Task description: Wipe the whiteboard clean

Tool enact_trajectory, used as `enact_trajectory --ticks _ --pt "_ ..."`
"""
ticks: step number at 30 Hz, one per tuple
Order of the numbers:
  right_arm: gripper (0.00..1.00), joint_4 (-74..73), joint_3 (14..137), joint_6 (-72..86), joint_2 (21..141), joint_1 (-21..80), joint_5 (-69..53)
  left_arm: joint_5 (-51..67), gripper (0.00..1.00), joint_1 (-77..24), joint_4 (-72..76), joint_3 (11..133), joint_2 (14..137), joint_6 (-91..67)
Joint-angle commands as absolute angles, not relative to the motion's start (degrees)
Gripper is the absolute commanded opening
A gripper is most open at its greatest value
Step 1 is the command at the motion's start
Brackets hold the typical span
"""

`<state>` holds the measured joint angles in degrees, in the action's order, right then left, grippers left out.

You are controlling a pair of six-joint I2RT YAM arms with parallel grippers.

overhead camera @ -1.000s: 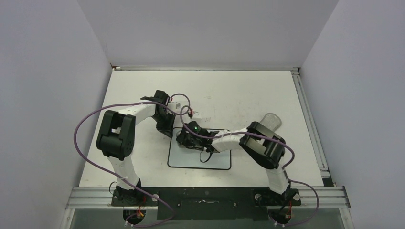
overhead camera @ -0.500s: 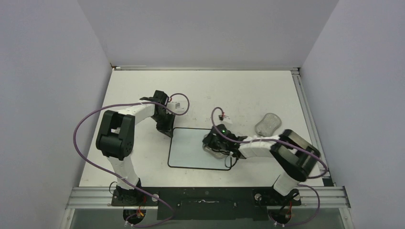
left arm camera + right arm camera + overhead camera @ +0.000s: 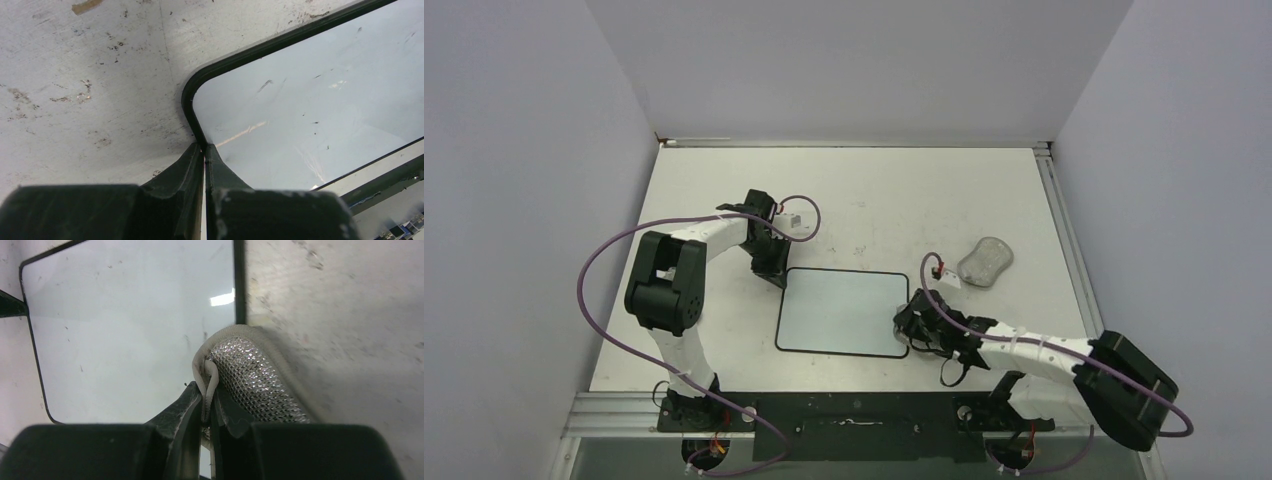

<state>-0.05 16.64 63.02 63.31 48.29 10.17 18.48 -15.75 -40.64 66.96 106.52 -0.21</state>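
Right wrist: right gripper (image 3: 206, 405) pinches silvery mesh pad (image 3: 250, 372), whiteboard (image 3: 125, 315) ahead-left; left gripper (image 3: 205, 154), jaws closed, touches its corner.

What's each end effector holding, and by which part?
Right end effector: silvery mesh pad, pinched by its white edge seam. Left end effector: shut on the black rim of the whiteboard, just beside a rounded corner.

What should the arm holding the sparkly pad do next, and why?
Probably sweep the mesh pad leftward over the whiteboard. The right gripper is shut on the pad at the board's right rim, small dark specks show on the white surface, and the left gripper pinches the far corner rim.
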Motion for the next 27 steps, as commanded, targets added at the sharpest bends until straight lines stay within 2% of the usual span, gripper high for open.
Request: enact_trajectory --ticks 1,9,12,15,23,27 --pt "0.05 5.91 20.87 60.66 76.16 48.03 8.90 15.32 0.00 -16.00 -38.74 65.00 108.52 1.93" --pt "0.05 18.30 35.05 59.63 96.27 51.95 3.45 15.37 0.00 -16.08 -38.79 65.37 109.07 1.78" --pt "0.05 16.46 41.46 59.17 101.92 53.27 2.14 14.94 0.00 -16.02 -39.40 65.82 108.90 2.07" --pt "0.05 15.53 38.17 58.02 99.51 49.08 2.15 14.59 0.00 -15.83 -39.54 65.66 108.18 2.22" --pt "0.05 8.88 21.62 50.38 80.14 33.98 0.67 15.37 0.00 -15.68 -39.20 65.30 107.91 2.18" --pt "0.05 12.17 21.01 51.28 81.23 33.75 0.45 15.39 0.00 -15.73 -39.23 65.69 108.32 2.13"
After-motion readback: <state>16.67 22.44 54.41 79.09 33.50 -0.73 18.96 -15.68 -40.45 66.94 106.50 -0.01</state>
